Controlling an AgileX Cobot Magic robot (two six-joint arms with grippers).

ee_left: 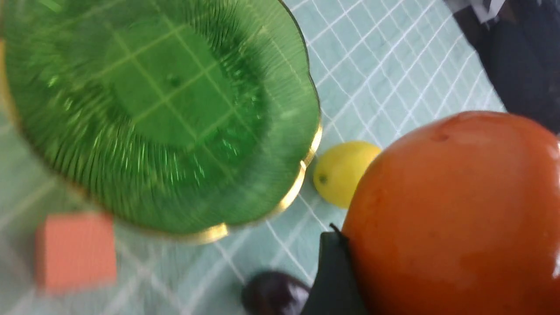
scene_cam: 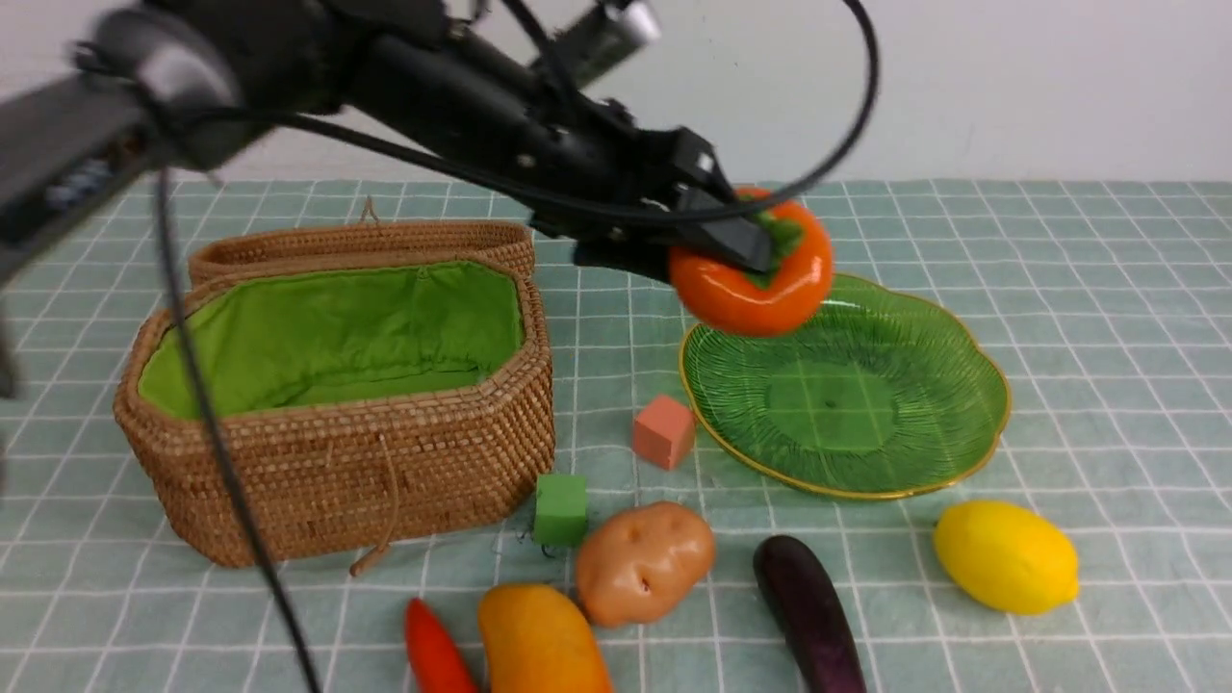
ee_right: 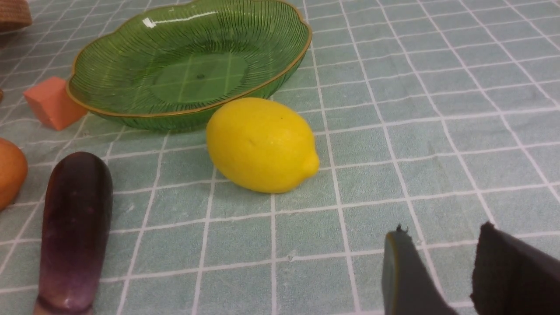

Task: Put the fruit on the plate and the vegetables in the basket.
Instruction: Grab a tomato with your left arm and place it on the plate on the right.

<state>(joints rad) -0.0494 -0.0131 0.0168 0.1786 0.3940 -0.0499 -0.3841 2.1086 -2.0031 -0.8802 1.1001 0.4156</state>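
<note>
My left gripper (scene_cam: 746, 262) is shut on the orange-red persimmon (scene_cam: 756, 294), holding it in the air over the far left rim of the green plate (scene_cam: 871, 404). In the left wrist view the persimmon (ee_left: 455, 210) fills the lower right corner. The lemon (scene_cam: 1006, 556), mango (scene_cam: 539, 640), potato (scene_cam: 643, 561), eggplant (scene_cam: 808, 616) and red pepper (scene_cam: 435, 650) lie on the cloth in front. The wicker basket (scene_cam: 337, 472) stands open at the left, showing only its green lining. My right gripper (ee_right: 442, 236) is open and empty, low over the cloth near the lemon (ee_right: 260, 144).
A pink cube (scene_cam: 663, 431) and a green cube (scene_cam: 560, 510) sit between basket and plate. The left arm and its cable cross above the basket. The eggplant (ee_right: 74, 227) lies beside the lemon in the right wrist view. No white vegetable or leafy greens show.
</note>
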